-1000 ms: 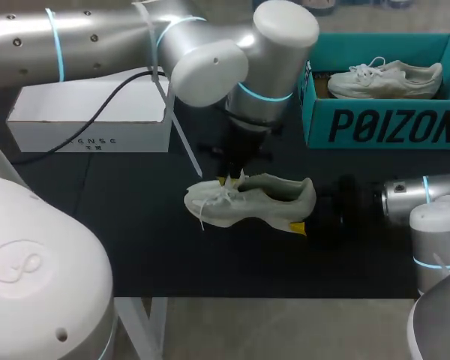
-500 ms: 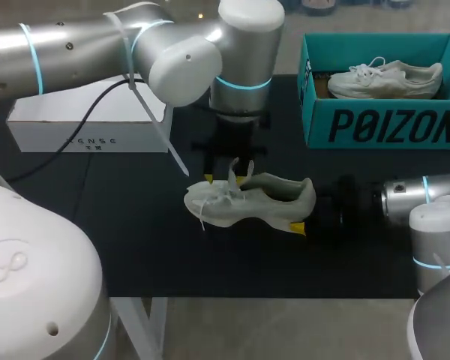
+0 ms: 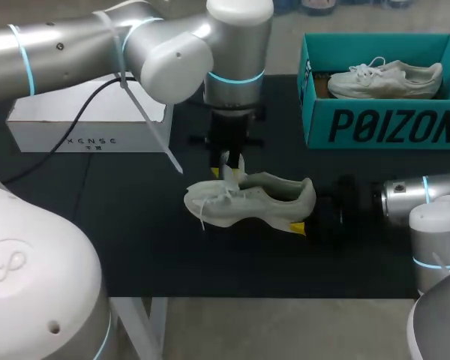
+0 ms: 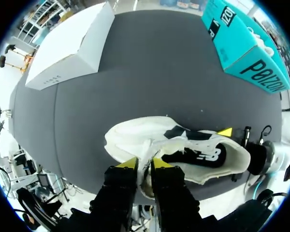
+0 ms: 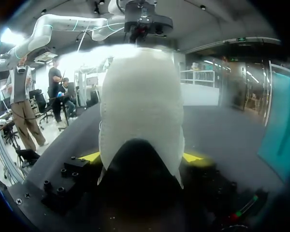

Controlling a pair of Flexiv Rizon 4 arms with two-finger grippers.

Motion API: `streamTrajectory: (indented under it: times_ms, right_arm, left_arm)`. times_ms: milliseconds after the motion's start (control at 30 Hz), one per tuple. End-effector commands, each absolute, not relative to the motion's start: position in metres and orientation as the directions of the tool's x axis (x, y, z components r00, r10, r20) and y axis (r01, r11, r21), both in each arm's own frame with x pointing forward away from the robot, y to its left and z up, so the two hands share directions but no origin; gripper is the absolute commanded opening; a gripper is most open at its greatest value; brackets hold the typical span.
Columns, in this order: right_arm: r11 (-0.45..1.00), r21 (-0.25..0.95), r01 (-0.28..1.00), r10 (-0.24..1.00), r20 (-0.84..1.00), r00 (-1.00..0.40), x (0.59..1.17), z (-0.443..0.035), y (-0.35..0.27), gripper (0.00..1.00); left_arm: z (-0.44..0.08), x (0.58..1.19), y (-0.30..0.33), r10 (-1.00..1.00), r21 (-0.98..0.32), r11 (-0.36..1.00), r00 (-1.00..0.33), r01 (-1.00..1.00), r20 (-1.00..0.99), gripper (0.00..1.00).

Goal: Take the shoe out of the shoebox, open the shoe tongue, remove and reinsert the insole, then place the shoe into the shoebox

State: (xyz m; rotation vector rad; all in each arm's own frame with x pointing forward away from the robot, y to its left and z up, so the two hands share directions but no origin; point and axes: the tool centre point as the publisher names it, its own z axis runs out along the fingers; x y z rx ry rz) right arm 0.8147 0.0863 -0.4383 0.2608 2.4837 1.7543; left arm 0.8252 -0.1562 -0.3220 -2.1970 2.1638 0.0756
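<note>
Status: step one is done. The shoe (image 3: pixel 247 201) is out of the shoebox (image 3: pixel 375 127) and stands on its sole mid-table (image 3: pixel 135 225), toe to the left, heel to the right. The shoebox sits far right with a second shoe (image 3: pixel 384 78) in it. White box (image 3: pixel 90 120) is far left, not involved.

You're on the tongue step now. Your left gripper (image 4: pixel 144 163) hangs straight over the lace area, fingers nearly together and pinched on the tongue (image 4: pixel 146 153). The white strip runs up between both yellow tips, so I read it as clamped. The tongue stands up from the shoe in the head view, so it looks partly lifted, not fully folded open.

Your right gripper (image 5: pixel 142 157) comes in low from the right and has the heel. A yellow tip shows on each side of the heel in the right wrist view, both against it, so it's clamped on the shoe and bracing it.

Insole (image 4: pixel 195 155): a dark liner shows inside the opening and looks seated. I judge it not yet pulled.

Left to do:
- finish opening the tongue
- pull the insole
- reinsert it
- put the shoe into the shoebox

My call is roughly a quarter done.

Watch the tongue pinch. It's thin fabric, so it could slip out.
</note>
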Motion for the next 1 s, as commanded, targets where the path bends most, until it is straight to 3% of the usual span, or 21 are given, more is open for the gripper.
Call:
streamTrajectory:
  times_ms: [33, 367, 400, 467, 700, 867, 1000]
  right_arm:
    - [0.327, 0.941, 0.089, 0.192, 0.026, -0.981, 0.814, -0.444, 0.088, 0.0]
    - [0.327, 0.941, 0.089, 0.192, 0.026, -0.981, 0.814, -0.444, 0.088, 0.0]
    - [0.327, 0.941, 0.089, 0.192, 0.026, -0.981, 0.814, -0.444, 0.088, 0.0]
    - [0.327, 0.941, 0.089, 0.192, 0.026, -0.981, 0.814, -0.444, 0.088, 0.0]
    - [0.327, 0.941, 0.089, 0.192, 0.026, -0.981, 0.814, -0.444, 0.088, 0.0]
    - [0.327, 0.941, 0.089, 0.192, 0.026, -0.981, 0.814, -0.444, 0.088, 0.0]
    - [0.327, 0.941, 0.089, 0.192, 0.026, -0.981, 0.814, -0.444, 0.088, 0.0]
  left_arm:
    - [-0.32, 0.82, -0.143, -0.998, -0.016, -0.028, 0.029, -0.999, -0.065, 0.0]
    - [-0.34, 0.811, -0.125, -0.997, 0.062, -0.064, 0.061, -0.996, -0.047, 0.0]
    - [-0.34, 0.811, -0.125, -0.997, 0.063, -0.064, 0.061, -0.996, -0.044, 0.04]
    - [-0.339, 0.812, -0.127, -0.997, 0.067, -0.06, 0.057, -0.996, -0.042, 1.0]
    - [-0.308, 0.817, -0.132, -0.999, -0.048, 0.047, -0.046, -0.998, -0.019, 1.0]
    - [-0.27, 0.815, -0.152, -0.888, -0.133, 0.446, -0.418, -0.885, -0.192, 1.0]
    - [-0.24, 0.803, -0.16, -0.621, -0.166, 0.781, -0.725, -0.601, -0.297, 1.0]
